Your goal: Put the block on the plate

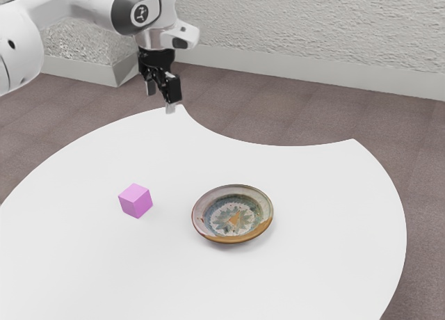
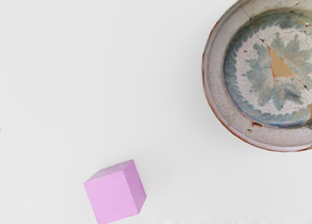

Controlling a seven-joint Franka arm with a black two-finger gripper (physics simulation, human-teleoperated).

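Closest to the exterior camera is the white table (image 1: 306, 278), whose smooth surface runs out past the lower edge of the exterior view. Of the two items resting on it, the plate (image 1: 203, 224) is the nearer to that camera. It is round, shallow and right side up, with a raised pale rim that turns brown along the near side. Its centre carries a blue-green leaf pattern around a tan, roughly triangular patch; the wrist view also shows dark crack lines crossing the glaze. The block (image 1: 135, 201) is a plain pink-violet cube. It sits flat on the table, toward the exterior view's left of the plate, with a strip of white surface between the two; they are near each other but apart. The gripper (image 1: 160, 100) is released: its two black fingers (image 1: 173, 90) stand apart with a gap between them, and it grasps nothing. It is raised and pointing downward, appearing at the table's far edge in the exterior view. The white arm (image 1: 83, 1) enters from the exterior view's upper left. The table's outline is rounded, with a concave cutout on the far side. Beyond it lie a brownish floor (image 1: 278, 111) and a rough, pale wall (image 1: 313, 24) with a light baseboard (image 1: 278, 69).
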